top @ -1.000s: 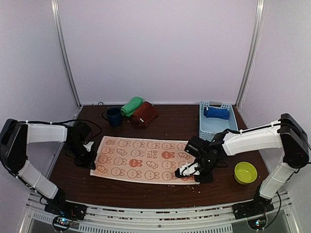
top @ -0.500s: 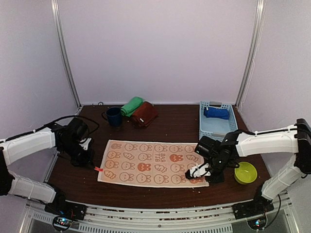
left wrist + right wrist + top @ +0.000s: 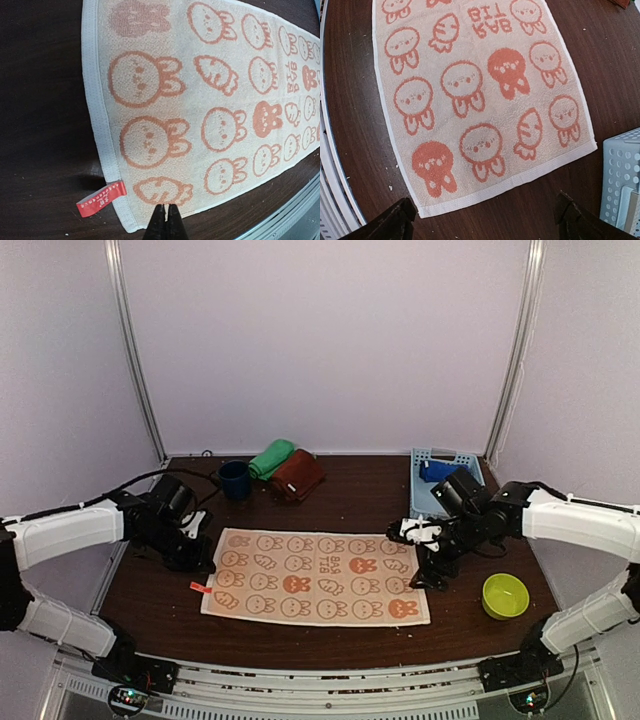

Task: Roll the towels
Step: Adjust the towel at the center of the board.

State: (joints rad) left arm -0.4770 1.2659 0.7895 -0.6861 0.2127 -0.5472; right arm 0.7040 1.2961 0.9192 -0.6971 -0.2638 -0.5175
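On the dark wooden bench [image 3: 350, 490], the orange bunny-print towel [image 3: 315, 575] lies flat. The left tool [image 3: 165, 222] is pinched closed, empty, at its left end. The right tool [image 3: 484, 209] gapes wide, empty, at its right end.

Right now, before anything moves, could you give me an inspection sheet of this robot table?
Surface: dark wooden table.
Job's things: bunny towel spread flat mid-table, unrolled; green towel rolled, maroon towel bundled, both at the back; blue towel in the basket.
Clutter: navy mug back left; yellow-green bowl front right.
Grippers: left gripper shut at the bunny towel's tagged corner; right gripper open over its right end.
Cables: black cable looping off the left arm.
Surroundings: pale walls, metal corner posts.
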